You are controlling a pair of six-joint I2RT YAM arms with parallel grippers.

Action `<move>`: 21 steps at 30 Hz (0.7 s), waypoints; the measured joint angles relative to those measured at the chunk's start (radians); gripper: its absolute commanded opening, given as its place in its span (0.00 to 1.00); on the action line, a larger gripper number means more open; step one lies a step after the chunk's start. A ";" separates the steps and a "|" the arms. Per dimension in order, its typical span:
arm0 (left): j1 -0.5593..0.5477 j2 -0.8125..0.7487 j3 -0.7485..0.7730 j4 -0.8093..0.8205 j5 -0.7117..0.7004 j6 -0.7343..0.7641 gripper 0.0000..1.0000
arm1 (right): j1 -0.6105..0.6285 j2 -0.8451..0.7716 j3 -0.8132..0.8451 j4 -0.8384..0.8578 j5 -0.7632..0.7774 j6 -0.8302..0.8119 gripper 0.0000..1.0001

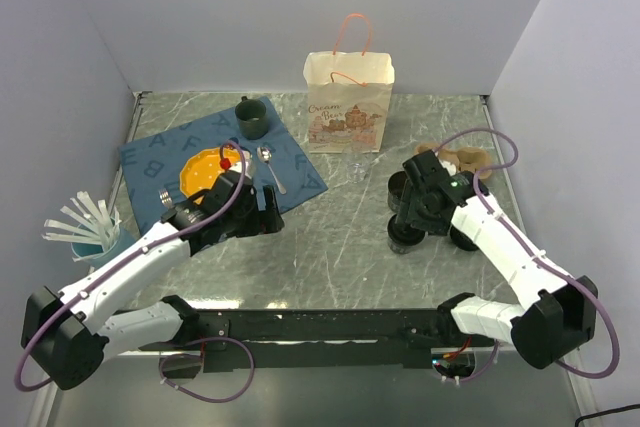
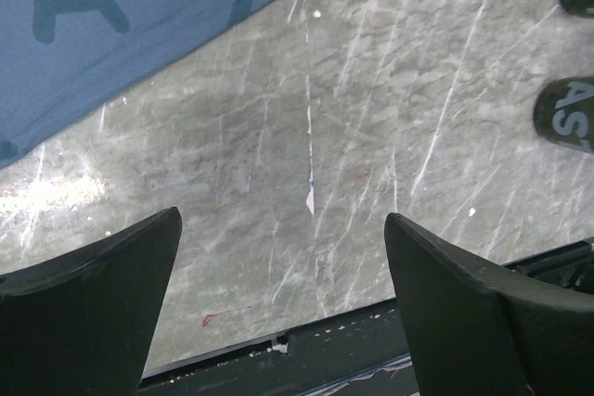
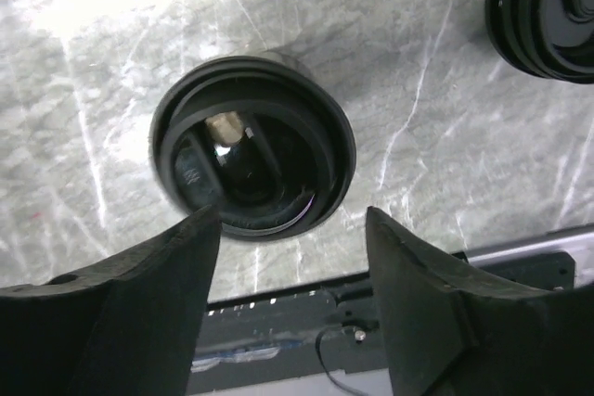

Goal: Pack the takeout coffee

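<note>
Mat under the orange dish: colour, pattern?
Blue mat, darker blue letters; best in top view.

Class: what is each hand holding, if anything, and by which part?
Nothing. The left hand is open over the table; the right hand is open above a lidded cup, not gripping it.

Robot lab test cell: plain pale partition walls (image 1: 250, 7) box in a marble-pattern bench (image 1: 340, 247). White left arm (image 1: 130, 265) and right arm (image 1: 505, 242) sit on a black rail (image 1: 320, 325) with loose purple cables (image 1: 215, 389). Staged props: paper bag (image 1: 349, 107), blue placemat (image 1: 160, 152).
</note>
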 measured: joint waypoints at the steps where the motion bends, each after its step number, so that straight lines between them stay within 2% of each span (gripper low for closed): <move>1: 0.000 -0.002 0.003 -0.002 0.000 0.000 0.97 | 0.000 0.000 0.020 -0.011 -0.002 -0.002 0.73; 11: 0.001 -0.005 0.079 -0.031 -0.003 -0.010 0.97 | 0.000 -0.006 0.381 -0.001 -0.035 -0.100 0.73; 18: 0.002 0.002 0.208 -0.058 -0.001 -0.031 0.97 | -0.016 0.244 0.768 0.119 0.045 -0.211 0.73; 21: 0.002 0.002 0.242 -0.060 -0.001 -0.039 0.98 | -0.035 0.359 0.879 0.171 0.057 -0.248 0.73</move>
